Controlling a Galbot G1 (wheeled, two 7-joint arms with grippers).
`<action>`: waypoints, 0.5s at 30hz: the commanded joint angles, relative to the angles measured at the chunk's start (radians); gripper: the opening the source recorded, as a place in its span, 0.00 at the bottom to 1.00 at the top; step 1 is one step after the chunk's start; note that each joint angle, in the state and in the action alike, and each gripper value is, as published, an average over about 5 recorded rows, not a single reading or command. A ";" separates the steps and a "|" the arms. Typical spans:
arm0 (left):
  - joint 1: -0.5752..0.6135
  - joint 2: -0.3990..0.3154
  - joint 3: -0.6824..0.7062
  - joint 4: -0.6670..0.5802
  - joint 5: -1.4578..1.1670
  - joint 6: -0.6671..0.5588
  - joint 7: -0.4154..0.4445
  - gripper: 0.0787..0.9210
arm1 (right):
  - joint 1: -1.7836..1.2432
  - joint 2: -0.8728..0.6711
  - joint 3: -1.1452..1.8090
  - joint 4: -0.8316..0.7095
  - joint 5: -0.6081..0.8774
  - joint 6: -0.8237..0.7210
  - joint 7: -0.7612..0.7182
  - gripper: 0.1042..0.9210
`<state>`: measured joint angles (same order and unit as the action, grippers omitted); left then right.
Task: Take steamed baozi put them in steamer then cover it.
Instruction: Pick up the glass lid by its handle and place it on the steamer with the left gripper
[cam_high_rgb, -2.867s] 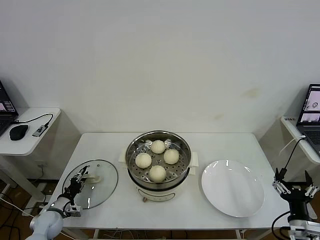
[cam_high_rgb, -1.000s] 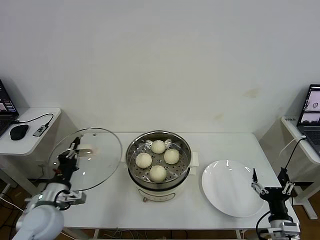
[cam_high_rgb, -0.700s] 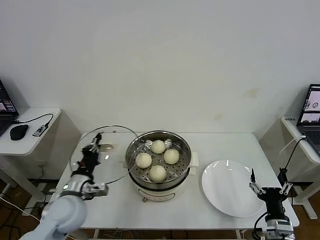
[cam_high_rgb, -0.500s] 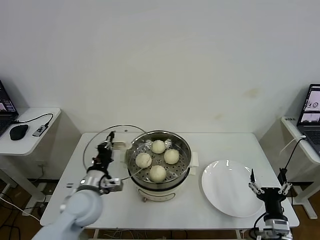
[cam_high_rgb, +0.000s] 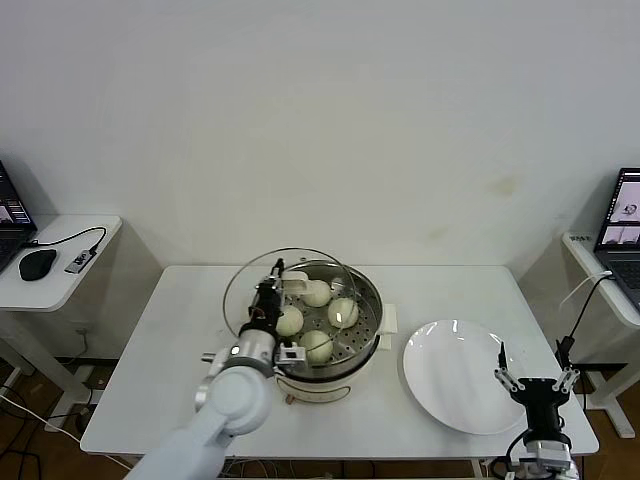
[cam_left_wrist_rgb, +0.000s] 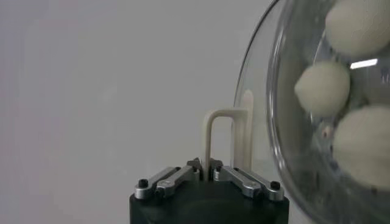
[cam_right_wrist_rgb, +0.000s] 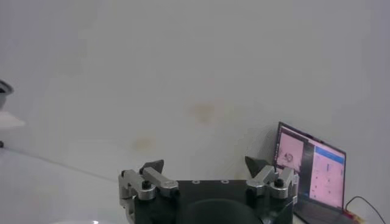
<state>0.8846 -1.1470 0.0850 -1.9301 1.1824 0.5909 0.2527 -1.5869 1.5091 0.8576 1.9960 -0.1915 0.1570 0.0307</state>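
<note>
A plain white wall (cam_high_rgb: 320, 120) is seen behind a white desk (cam_high_rgb: 180, 330). A faint yellowish stain (cam_high_rgb: 503, 186) is visible on the wall toward the right. At the left, a white side table (cam_high_rgb: 60, 262) carries a black mouse (cam_high_rgb: 37, 264), a cable and a laptop edge. At the right, an open laptop (cam_high_rgb: 626, 215) is set on another white surface.

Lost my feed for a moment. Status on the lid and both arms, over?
Left gripper shut on lid handle, lid tilted over steamer, not seated. Four buns inside. Right gripper open, idle by plate. Nothing in the way.
</note>
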 joint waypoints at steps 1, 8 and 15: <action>-0.049 -0.102 0.090 0.065 0.062 0.016 0.028 0.09 | 0.002 0.003 -0.001 -0.010 -0.016 0.003 0.006 0.88; -0.037 -0.127 0.096 0.088 0.077 0.012 0.027 0.09 | 0.002 0.001 -0.001 -0.013 -0.013 0.005 0.003 0.88; -0.016 -0.127 0.084 0.091 0.094 0.000 0.022 0.09 | 0.001 -0.001 -0.001 -0.017 -0.012 0.007 0.001 0.88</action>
<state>0.8678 -1.2475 0.1554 -1.8581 1.2521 0.5942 0.2708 -1.5859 1.5075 0.8571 1.9829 -0.1991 0.1625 0.0318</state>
